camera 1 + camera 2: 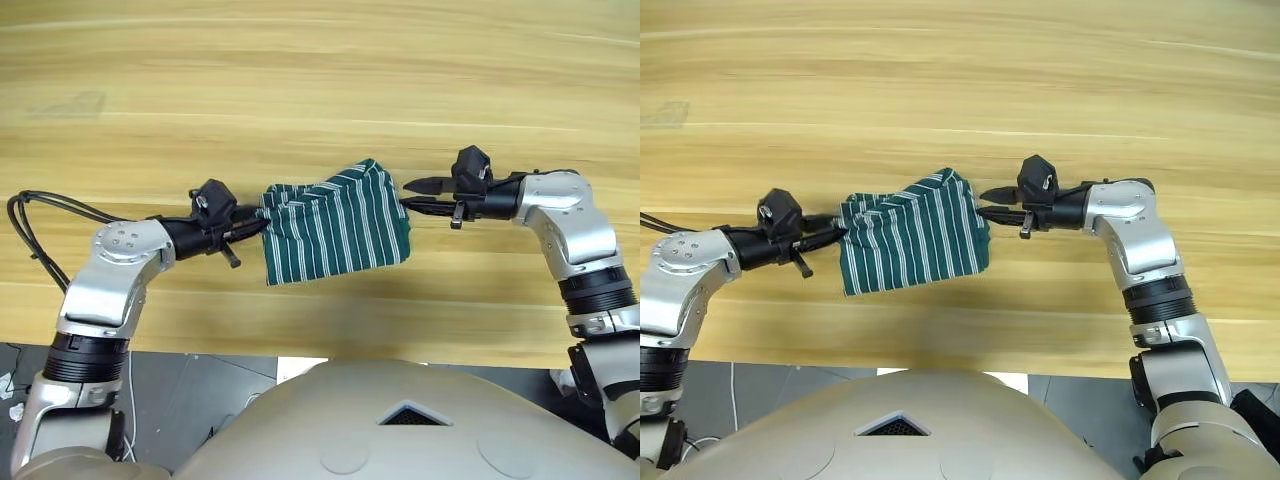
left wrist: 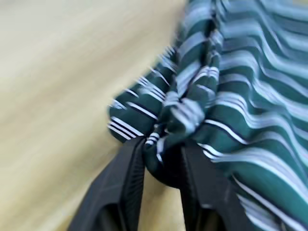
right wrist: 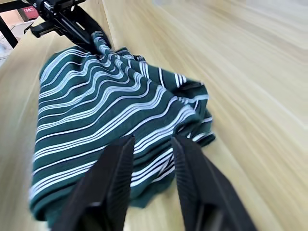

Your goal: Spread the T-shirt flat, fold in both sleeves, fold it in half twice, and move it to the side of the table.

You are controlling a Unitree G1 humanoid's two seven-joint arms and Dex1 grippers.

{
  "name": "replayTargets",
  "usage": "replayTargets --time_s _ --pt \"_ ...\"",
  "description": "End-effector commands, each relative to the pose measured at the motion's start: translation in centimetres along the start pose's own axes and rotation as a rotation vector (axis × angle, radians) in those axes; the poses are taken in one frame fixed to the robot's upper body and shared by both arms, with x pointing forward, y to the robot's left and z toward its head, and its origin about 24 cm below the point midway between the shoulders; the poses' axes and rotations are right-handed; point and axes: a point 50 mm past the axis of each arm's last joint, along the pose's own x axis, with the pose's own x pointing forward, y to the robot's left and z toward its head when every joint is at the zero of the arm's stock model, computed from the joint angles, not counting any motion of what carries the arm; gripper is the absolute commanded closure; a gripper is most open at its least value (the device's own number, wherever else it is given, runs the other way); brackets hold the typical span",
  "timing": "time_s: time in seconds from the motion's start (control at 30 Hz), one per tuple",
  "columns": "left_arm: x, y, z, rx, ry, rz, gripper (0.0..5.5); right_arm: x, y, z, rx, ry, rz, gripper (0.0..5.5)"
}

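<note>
T-shirt (image 1: 335, 228), green-striped and folded, lies on the worktop (image 1: 300, 80). The left hand (image 1: 257, 227) is clenched on one edge. The right hand (image 1: 413, 196) is released, fingers apart, at the opposite edge.

Tips of the left gripper (image 2: 162, 147) are buried in the dark green, white-striped cotton T-shirt (image 2: 240, 96); beyond them the cloth blurs and runs out of view. Which part is pinched, I can't tell.

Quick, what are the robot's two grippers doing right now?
Left gripper: closed, pinching the T-shirt.
Right gripper: open, at the T-shirt's edge.
</note>
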Motion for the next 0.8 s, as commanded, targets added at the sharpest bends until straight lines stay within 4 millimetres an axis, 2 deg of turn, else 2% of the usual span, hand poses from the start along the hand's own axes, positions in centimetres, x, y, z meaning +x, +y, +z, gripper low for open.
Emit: replayTargets --time_s 0.03,0.13,0.27,0.33,0.43,0.5,0.57,0.8 --pt "0.5 1.9 2.7 -0.024 -0.212 0.161 3.59 -0.1 -1.4 0.6 -0.031 -0.060 -0.126 3.33" --pt "1.0 1.7 2.3 -0.052 -0.247 0.188 3.10 0.3 -1.4 1.0 -0.046 -0.116 -0.157 2.78" --pt "1.3 1.4 1.4 -0.046 -0.238 0.226 3.05 0.9 -0.5 1.2 -0.054 -0.162 -0.110 2.16" --pt "0.6 2.8 2.4 -0.027 -0.308 0.369 3.05 1.6 0.4 2.2 -0.099 -0.203 -0.068 2.16" --pt "-2.2 4.2 6.3 -0.015 -0.579 0.604 3.05 3.5 2.5 3.9 -0.188 -0.260 0.019 2.16" --pt "-4.0 3.8 8.4 -0.029 -0.745 0.685 3.05 4.5 3.5 4.6 -0.218 -0.280 0.059 2.42" --pt "-5.0 3.0 9.2 -0.048 -0.828 0.721 3.05 5.3 3.8 4.7 -0.220 -0.285 0.069 2.74" --pt "-6.5 1.2 7.8 -0.055 -0.857 0.835 3.05 7.2 3.4 3.3 -0.208 -0.215 0.082 3.82"
